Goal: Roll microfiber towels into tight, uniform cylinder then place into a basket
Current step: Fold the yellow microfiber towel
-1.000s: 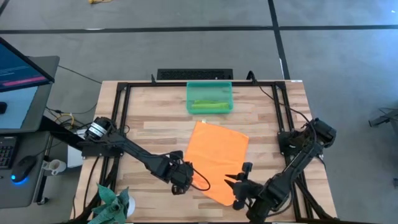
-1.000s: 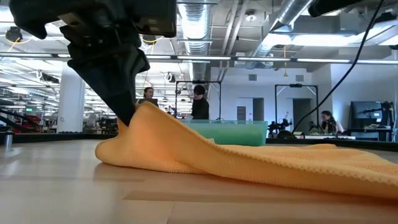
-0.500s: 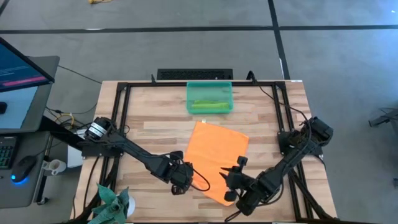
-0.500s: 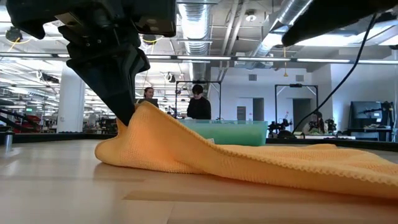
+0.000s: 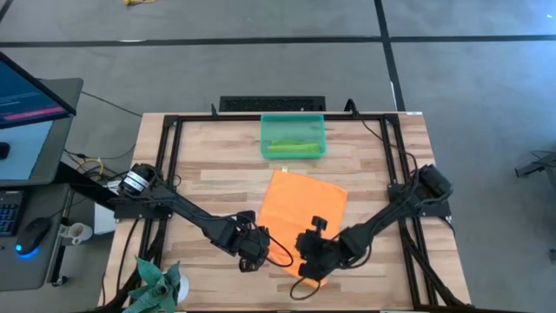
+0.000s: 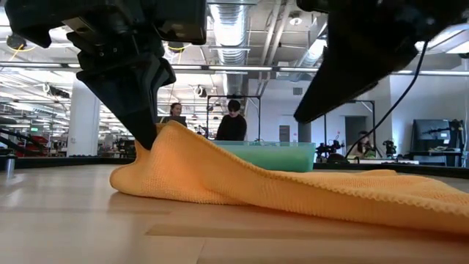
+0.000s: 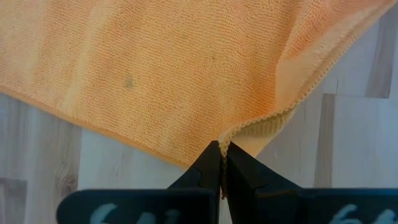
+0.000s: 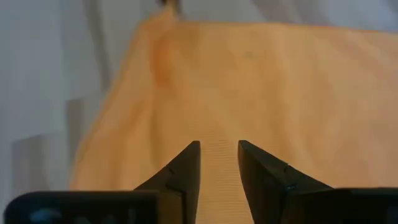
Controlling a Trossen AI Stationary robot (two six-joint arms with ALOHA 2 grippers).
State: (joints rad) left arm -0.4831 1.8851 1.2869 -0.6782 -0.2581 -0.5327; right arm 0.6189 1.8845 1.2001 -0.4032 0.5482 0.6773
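Right pincer (image 5: 306, 261) reached orange towel (image 5: 304, 209); basket (image 5: 293, 124) holds green towel (image 5: 291, 148).

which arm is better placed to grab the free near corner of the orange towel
Right. Its open claw hangs over the orange towel at the near edge, while the left claw is already shut on the towel's other near corner.

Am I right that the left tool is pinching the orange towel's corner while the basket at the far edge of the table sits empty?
Not quite: the basket is not empty; the high view shows a rolled lime green towel lying inside it. The rest holds: the left tool is shut on the orange towel at its corner.
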